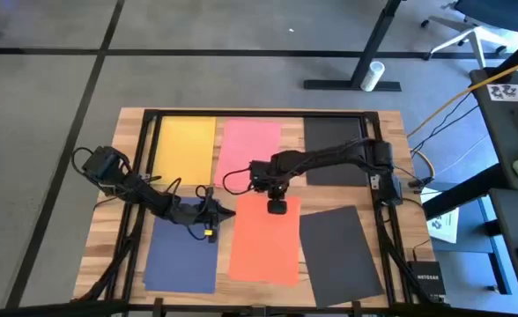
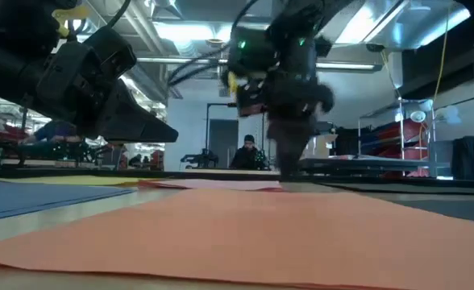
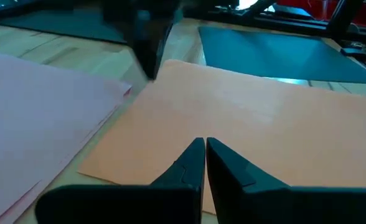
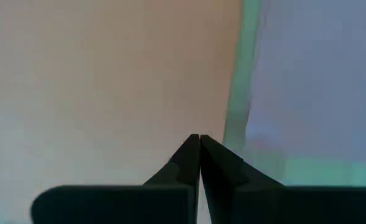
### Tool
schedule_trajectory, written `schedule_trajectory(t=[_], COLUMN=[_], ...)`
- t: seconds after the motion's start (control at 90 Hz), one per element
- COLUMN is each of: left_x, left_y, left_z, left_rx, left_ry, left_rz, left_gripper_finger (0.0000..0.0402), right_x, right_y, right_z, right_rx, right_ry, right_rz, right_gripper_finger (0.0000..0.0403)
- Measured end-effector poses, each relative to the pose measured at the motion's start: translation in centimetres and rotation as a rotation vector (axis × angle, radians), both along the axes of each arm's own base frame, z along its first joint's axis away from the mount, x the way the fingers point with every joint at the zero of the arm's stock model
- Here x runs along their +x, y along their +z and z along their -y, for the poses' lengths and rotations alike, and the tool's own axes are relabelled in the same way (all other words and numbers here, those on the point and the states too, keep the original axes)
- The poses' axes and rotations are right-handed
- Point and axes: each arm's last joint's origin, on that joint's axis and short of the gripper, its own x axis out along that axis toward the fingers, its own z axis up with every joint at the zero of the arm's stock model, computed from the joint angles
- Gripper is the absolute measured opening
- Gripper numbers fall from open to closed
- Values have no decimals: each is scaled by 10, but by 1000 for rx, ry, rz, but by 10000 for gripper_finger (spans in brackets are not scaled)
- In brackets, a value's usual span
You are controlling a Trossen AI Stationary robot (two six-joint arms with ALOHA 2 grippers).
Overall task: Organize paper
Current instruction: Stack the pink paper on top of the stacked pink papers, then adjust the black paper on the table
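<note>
Six sheets of paper lie flat on the wooden table: yellow (image 1: 185, 145), pink (image 1: 250, 148) and black (image 1: 329, 145) along the far side, navy blue (image 1: 181, 251), orange (image 1: 266, 242) and dark grey (image 1: 340, 254) along the near side. My right gripper (image 1: 277, 210) is shut and points down at the orange sheet's far edge. My left gripper (image 1: 230, 214), also shut, hovers above the table (image 2: 163, 129) between the navy and orange sheets, pointing toward the table's right edge, with the orange sheet (image 3: 245, 118) ahead of it. My right gripper comes from above, pointing down, and its shut fingertips (image 2: 289, 176) are just above the orange sheet near the middle of its far edge (image 3: 164, 68). The sheet lies flat on the table under them.
A black frame (image 1: 259, 113) runs around the table top. The pink sheet's near edge (image 3: 77, 106) lies close to the orange sheet's far left corner. A person (image 2: 248, 153) sits in the room behind. A white printed sheet (image 1: 442, 225) lies off the table at the right.
</note>
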Motion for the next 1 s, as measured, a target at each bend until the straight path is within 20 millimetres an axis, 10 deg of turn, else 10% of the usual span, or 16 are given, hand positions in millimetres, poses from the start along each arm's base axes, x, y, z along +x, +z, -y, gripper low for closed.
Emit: schedule_trajectory(t=[0.322, 1.0], left_x=[0, 0], left_y=[0, 0], left_z=[1, 1], left_rx=[-18, -24], left_ry=[3, 5], left_rz=[0, 1], left_gripper_finger=[0, 0], right_x=[-54, -166], right_y=[28, -43], right_z=[-26, -84], right_rx=[-223, -12], right_ry=[-110, -498], right_rz=[-59, -150], right_gripper_finger=[0, 0])
